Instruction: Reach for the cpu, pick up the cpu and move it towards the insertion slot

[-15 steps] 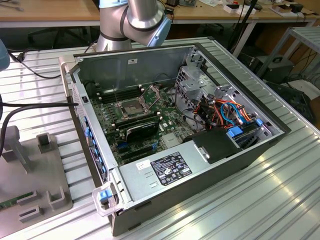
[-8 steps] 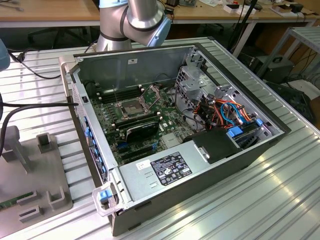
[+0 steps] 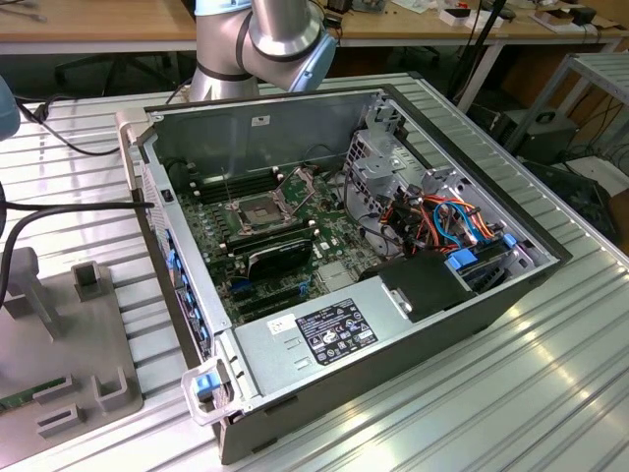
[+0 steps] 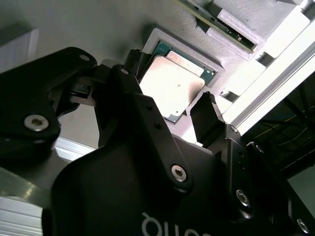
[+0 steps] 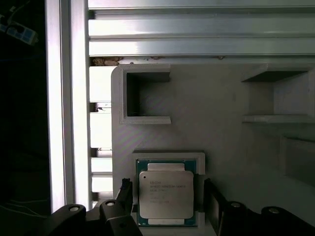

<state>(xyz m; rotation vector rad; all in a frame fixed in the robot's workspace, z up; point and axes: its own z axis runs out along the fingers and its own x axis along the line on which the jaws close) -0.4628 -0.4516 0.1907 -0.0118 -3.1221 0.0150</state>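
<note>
We note pincer (image 5: 167, 192) open, straddling cpu (image 5: 166, 199) in recess of grey holder (image 5: 221, 132); seemingly no contact. Off-centre closing could tilt it against the rim.

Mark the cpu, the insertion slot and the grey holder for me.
cpu (image 5: 166, 194), first wrist view, middle of its silvery lid.
insertion slot (image 3: 253, 211), exterior view, dark centre of the socket.
grey holder (image 5: 211, 98), first wrist view, bare flat surface.
</note>
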